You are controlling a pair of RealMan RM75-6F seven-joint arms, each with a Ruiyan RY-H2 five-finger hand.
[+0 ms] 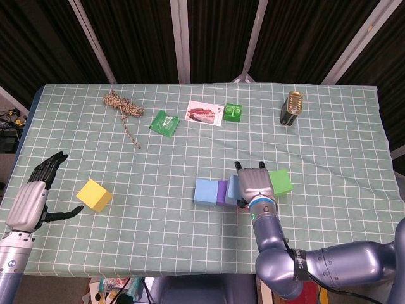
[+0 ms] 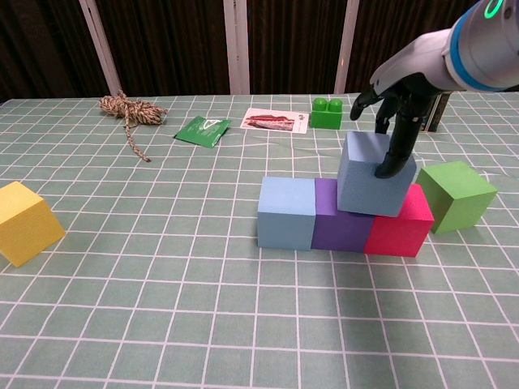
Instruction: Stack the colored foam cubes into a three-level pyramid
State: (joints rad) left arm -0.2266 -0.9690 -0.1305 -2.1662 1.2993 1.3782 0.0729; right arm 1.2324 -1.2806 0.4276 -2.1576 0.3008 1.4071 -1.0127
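In the chest view a light blue cube (image 2: 285,212), a purple cube (image 2: 340,217) and a pink cube (image 2: 403,225) stand in a row. A slate-blue cube (image 2: 373,177) sits on top, across the purple and pink ones and slightly tilted. My right hand (image 2: 399,101) reaches down over it, thumb on its front face and the other fingers behind. From the head view this hand (image 1: 254,183) hides most of that cube. A green cube (image 2: 456,194) lies just right of the row. A yellow cube (image 1: 93,194) sits at the left, beside my open left hand (image 1: 33,195).
Along the back of the table lie a coil of rope (image 1: 121,104), a green packet (image 1: 164,122), a printed card (image 1: 205,113), a green toy brick (image 1: 233,112) and a brass-coloured tin (image 1: 292,107). The table's front edge runs close below both hands.
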